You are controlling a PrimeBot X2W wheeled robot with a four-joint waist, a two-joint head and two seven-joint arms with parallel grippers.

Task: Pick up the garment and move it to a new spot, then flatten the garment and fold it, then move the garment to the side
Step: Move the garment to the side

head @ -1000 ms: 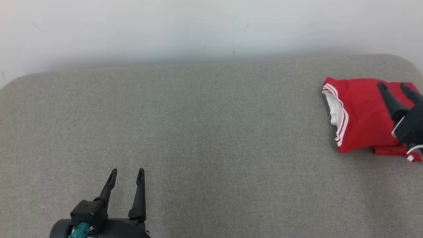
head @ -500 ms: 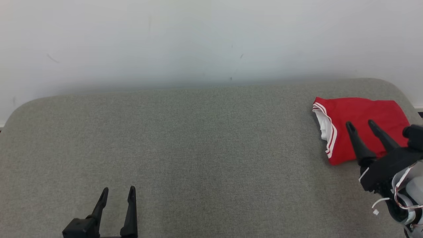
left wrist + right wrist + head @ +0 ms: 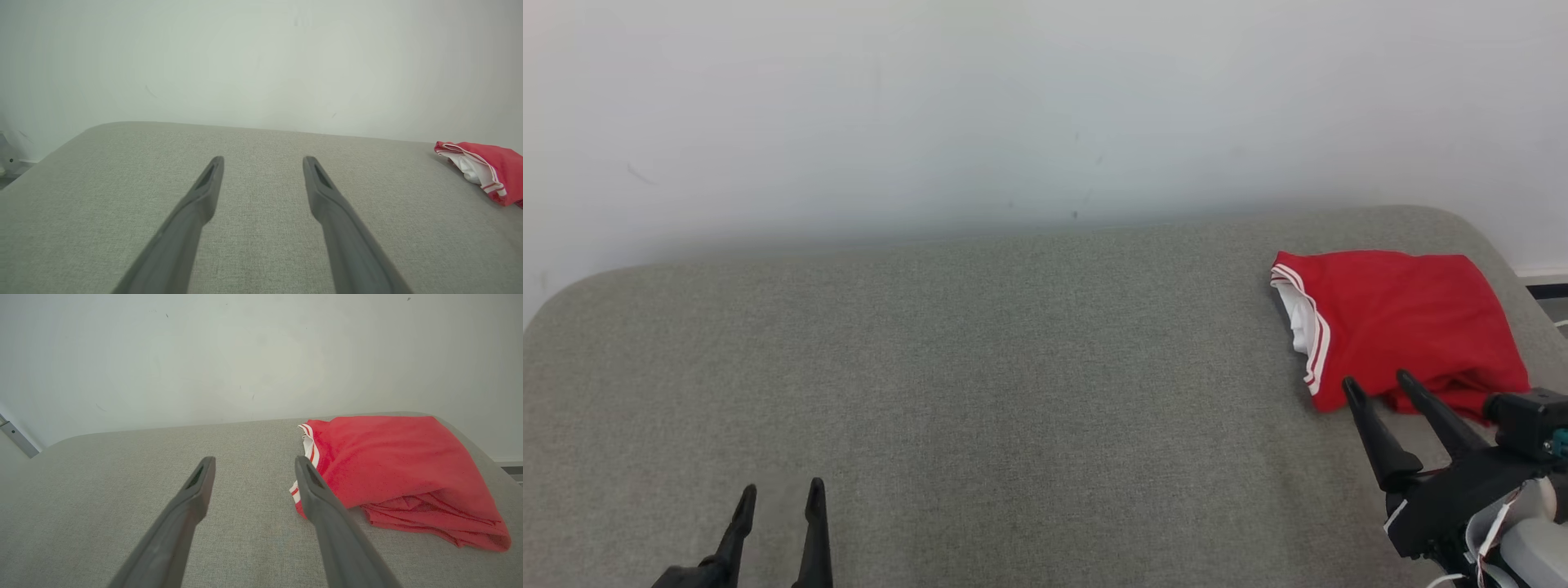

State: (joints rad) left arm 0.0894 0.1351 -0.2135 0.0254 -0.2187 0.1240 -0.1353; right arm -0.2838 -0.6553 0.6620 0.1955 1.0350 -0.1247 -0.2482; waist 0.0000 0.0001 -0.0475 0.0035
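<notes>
Head view: folded red garment [image 3: 1405, 318] lies at 2 o'clock on the grey padded surface [image 3: 1013, 367]. Both spread wide and empty: right gripper [image 3: 1376, 380] at 4 o'clock, left gripper [image 3: 781, 487] at 7 o'clock. Right wrist view adds bunched layers along the garment's near edge.

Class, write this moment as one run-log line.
garment: folded, lying at right | left pincer: open, empty | right pincer: open, empty, by garment's near edge

Light: we record it bright, even, soft.
Shadows: we note a faint band on the wall [image 3: 1045, 147] along the table [image 3: 1013, 367] edge.
Focus: we find the fingers [image 3: 192, 220] blurred in both wrist views.
Corners: we see slight darkening.
</notes>
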